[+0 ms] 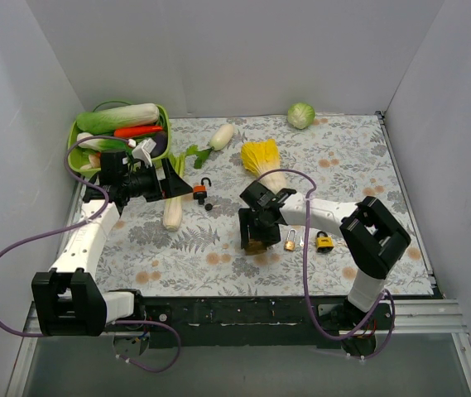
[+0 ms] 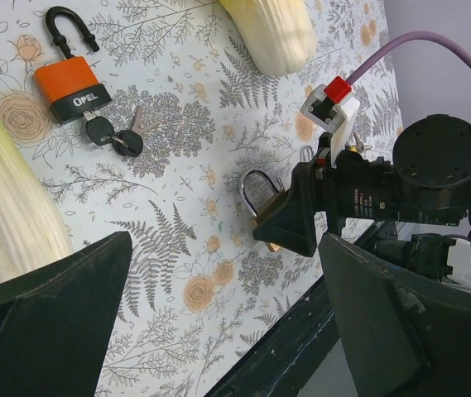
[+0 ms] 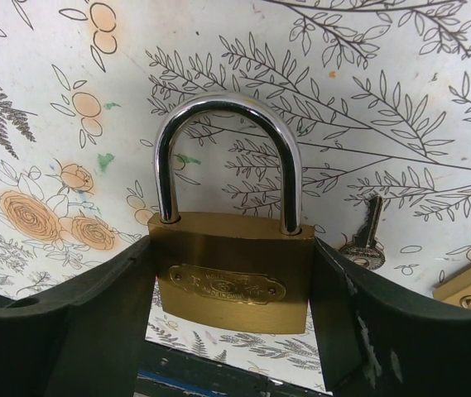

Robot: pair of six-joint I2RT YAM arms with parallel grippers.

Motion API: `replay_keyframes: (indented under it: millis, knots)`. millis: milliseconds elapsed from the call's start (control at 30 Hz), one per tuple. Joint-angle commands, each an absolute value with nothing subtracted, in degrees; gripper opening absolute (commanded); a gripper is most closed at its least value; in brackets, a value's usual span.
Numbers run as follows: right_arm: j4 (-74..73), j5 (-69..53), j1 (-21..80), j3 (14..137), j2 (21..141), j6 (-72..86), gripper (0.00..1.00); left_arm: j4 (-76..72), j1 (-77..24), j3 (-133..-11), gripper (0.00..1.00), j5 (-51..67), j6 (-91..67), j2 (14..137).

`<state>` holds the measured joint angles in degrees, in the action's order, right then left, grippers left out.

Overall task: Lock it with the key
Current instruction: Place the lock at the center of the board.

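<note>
White walls box in a table (image 1: pixel 218 256) covered with a fern-and-flower print. At lower centre of the overhead view, the right jaws clamp the brass padlock (image 3: pixel 235 277) by its body's flanks. The left jaws gape empty, left of centre. The padlock is probably dense, rigid and slick. Holding the flat body is the best grip, since it leaves the base free for the key (image 3: pixel 366 240) nearby.

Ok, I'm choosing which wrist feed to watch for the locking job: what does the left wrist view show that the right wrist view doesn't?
Only the left wrist view: the orange padlock, shackle open, keys at its base, and a pale vegetable.
Only the right wrist view: close up, the embossed plate on the brass padlock, and a loose key beside it.
Both: the brass padlock between the right arm's jaws, over the floral mat.
</note>
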<state>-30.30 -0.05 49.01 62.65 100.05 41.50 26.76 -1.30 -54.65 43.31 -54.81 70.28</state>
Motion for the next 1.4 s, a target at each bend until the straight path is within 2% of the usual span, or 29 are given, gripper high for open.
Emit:
replay_keyframes:
  millis: [0,33,67,233,367,533,667,900,1000,1033,1167,1367]
  knots:
    - [-30.76,-0.53,48.87,64.25,101.34,44.03,0.20,26.54,-0.88,-54.67,0.98,44.21,-52.91,69.87]
    - [-30.85,-0.53,48.78,64.16,101.34,44.29,0.26,26.63,-0.88,-54.75,0.98,44.21,-52.56,69.87]
    - [-31.11,-0.53,48.87,63.99,101.34,44.56,0.42,26.80,-0.88,-54.84,0.98,43.86,-52.56,69.96]
    - [-30.32,-1.23,48.78,63.54,100.90,45.44,0.48,26.72,-0.88,-54.84,0.98,43.68,-52.82,70.40]
    - [-30.32,-0.97,48.69,63.72,100.46,45.09,0.67,26.63,-0.88,-55.37,0.98,43.51,-53.00,70.93]
    - [-30.93,-0.79,48.25,62.93,100.11,45.61,0.85,26.89,-0.88,-56.95,0.98,42.36,-53.09,72.33]
    - [-31.03,-0.88,47.99,62.84,99.49,45.88,0.91,26.98,-0.88,-57.74,0.98,42.28,-53.00,73.30]
    - [-27.16,-2.02,48.08,66.96,96.86,40.89,0.93,25.75,-0.97,-58.88,0.98,42.80,-53.00,75.75]
    - [-25.15,-1.15,48.08,69.51,94.93,36.32,0.93,25.49,-1.75,-59.94,0.95,41.14,-51.86,77.78]
    - [-24.96,-0.62,48.08,71.00,94.40,34.73,0.93,25.58,-2.19,-60.99,0.90,40.26,-51.16,79.44]
    - [-22.77,2.98,48.08,72.77,91.15,26.74,0.96,25.31,-5.00,-64.85,0.83,34.20,-49.92,85.24]
    - [-20.83,12.74,47.38,71.54,86.76,17.94,0.97,25.31,-13.43,-70.30,0.81,17.69,-52.11,93.58]
